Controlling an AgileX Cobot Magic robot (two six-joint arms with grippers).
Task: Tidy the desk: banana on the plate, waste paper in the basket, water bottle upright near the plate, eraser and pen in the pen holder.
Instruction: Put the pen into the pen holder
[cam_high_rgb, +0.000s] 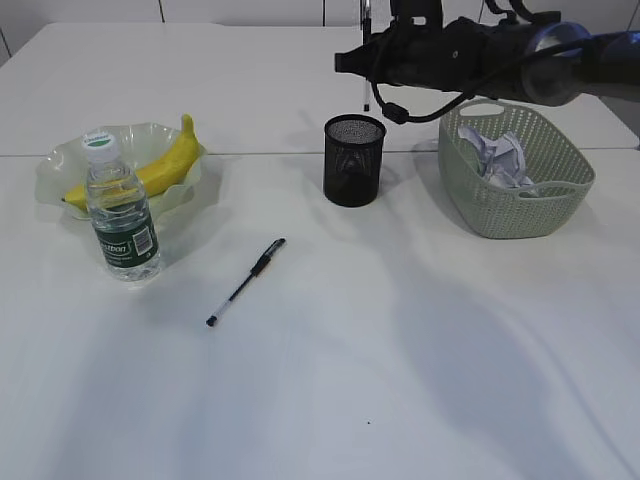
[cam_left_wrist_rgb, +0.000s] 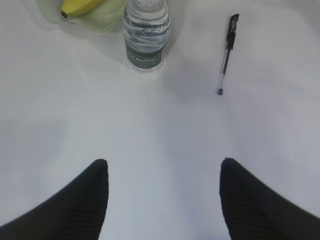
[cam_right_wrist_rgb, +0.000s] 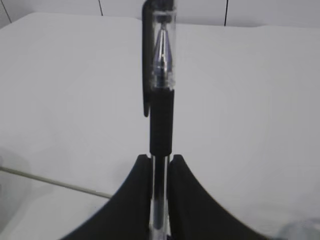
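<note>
Loose pen (cam_high_rgb: 246, 282) before mesh holder (cam_high_rgb: 354, 160)

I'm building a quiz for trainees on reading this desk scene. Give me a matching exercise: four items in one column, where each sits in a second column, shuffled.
Items:
1. banana
2. crumpled paper
3. water bottle
4. pen on the table

Places:
A. in the green basket
B. upright, just in front of the plate
C. flat on the white table, between bottle and pen holder
D. on the plate

Pairs: 1-D, 2-A, 3-B, 4-C
</note>
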